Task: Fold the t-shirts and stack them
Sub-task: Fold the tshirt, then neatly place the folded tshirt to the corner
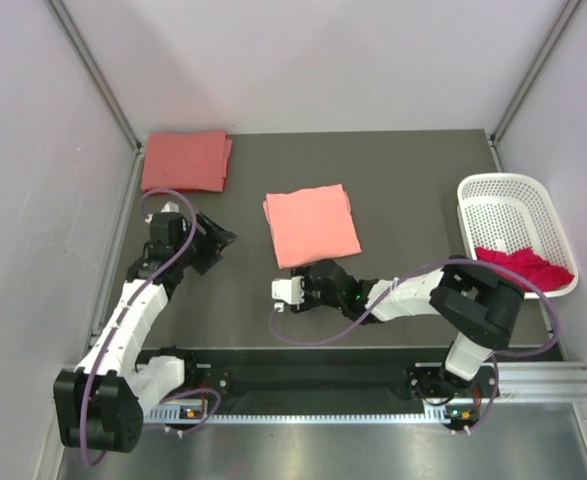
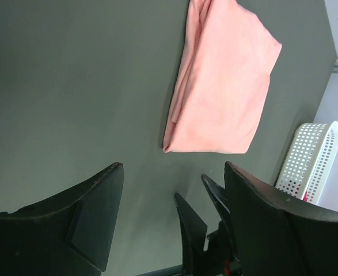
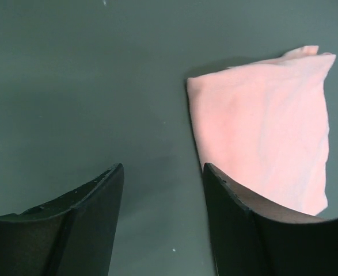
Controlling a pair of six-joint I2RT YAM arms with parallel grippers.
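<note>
Right claw (image 3: 163,168) hangs wide open and empty over the counter (image 1: 403,200), with the folded pink shirt (image 1: 311,225) just ahead of it to the right; left claw (image 2: 174,167) is likewise spread and holds nothing, the same shirt well ahead of it; the folded coral shirt (image 1: 185,160) lies beyond the left claw; the dark red shirt (image 1: 526,265) sits crumpled in the basket (image 1: 493,180), well off to the right claw's side. Likely risk: pinching only the pink shirt's top layer would let the fold drop open on lifting; an uneven lift could skew the stack. No brand, label or writing is legible.
</note>
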